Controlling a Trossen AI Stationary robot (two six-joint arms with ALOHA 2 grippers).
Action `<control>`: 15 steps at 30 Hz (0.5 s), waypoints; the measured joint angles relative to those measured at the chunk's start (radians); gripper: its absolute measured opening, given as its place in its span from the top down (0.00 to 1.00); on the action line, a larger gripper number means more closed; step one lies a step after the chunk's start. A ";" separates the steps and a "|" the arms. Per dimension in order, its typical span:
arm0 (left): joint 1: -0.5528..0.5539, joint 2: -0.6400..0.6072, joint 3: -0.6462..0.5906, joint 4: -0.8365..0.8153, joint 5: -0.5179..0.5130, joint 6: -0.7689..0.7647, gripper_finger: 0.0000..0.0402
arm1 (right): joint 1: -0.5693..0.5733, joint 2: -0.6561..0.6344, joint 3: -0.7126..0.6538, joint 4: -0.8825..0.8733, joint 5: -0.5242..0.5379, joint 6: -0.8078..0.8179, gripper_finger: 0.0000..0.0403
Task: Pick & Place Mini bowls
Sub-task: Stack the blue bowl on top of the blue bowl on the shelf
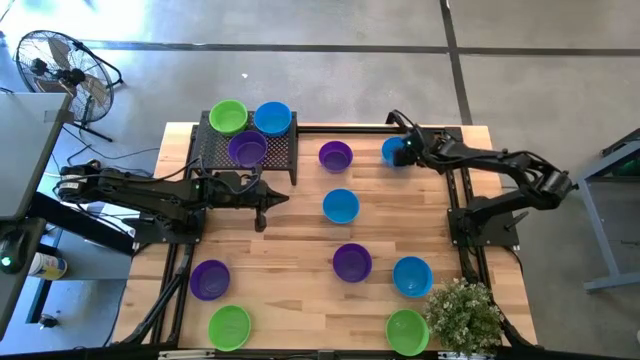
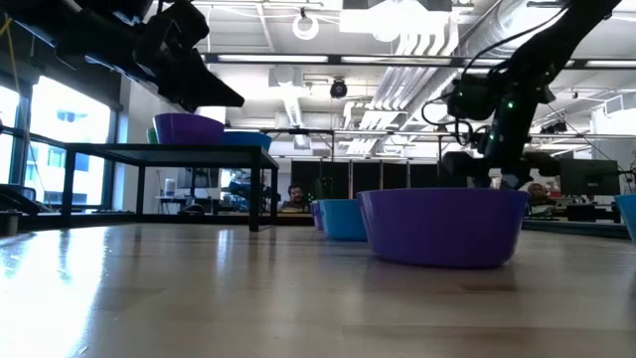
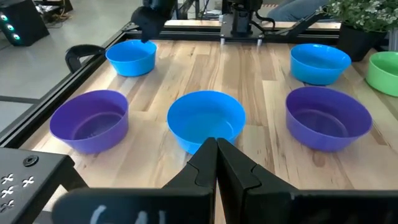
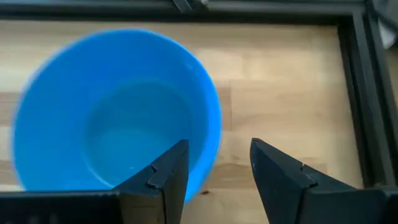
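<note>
Several mini bowls lie on the wooden table: purple point(image 1: 335, 155), blue point(image 1: 340, 206), blue, purple point(image 1: 352, 262), blue point(image 1: 412, 276), green point(image 1: 407, 330), purple point(image 1: 210, 279), green point(image 1: 229, 326). A green point(image 1: 228, 117), a blue point(image 1: 272, 118) and a purple bowl point(image 1: 247, 150) sit on the black mesh rack point(image 1: 285, 160). My right gripper point(image 4: 217, 168) is open over the far blue bowl point(image 4: 118, 118), its fingers astride the rim. My left gripper point(image 3: 216, 155) is shut and hovers beside the rack, short of the middle blue bowl point(image 3: 206, 121). My right gripper comes at the far blue bowl from above. One finger point(image 4: 171, 171) stands over the bowl's inside and the other point(image 4: 280, 177) outside its wall, with the rim point(image 4: 211, 140) between them. Whether either finger touches the wall I cannot tell.
A potted plant point(image 1: 463, 315) stands at the table's near right corner. Black frame rails run along the far edge point(image 4: 261, 9) and the right side point(image 1: 465, 200). A fan point(image 1: 60, 70) stands on the floor beyond the left side. Bare wood lies between rack and near bowls.
</note>
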 joint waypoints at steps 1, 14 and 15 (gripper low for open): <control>0.000 0.000 0.000 0.000 0.002 0.000 1.00 | -0.004 0.000 -0.015 0.012 -0.007 0.008 0.61; 0.000 0.000 0.000 0.001 0.003 -0.001 1.00 | -0.012 0.000 -0.097 0.183 -0.116 -0.008 0.80; 0.000 0.000 0.000 0.001 0.003 -0.005 1.00 | -0.012 0.000 -0.097 0.185 -0.118 -0.014 0.83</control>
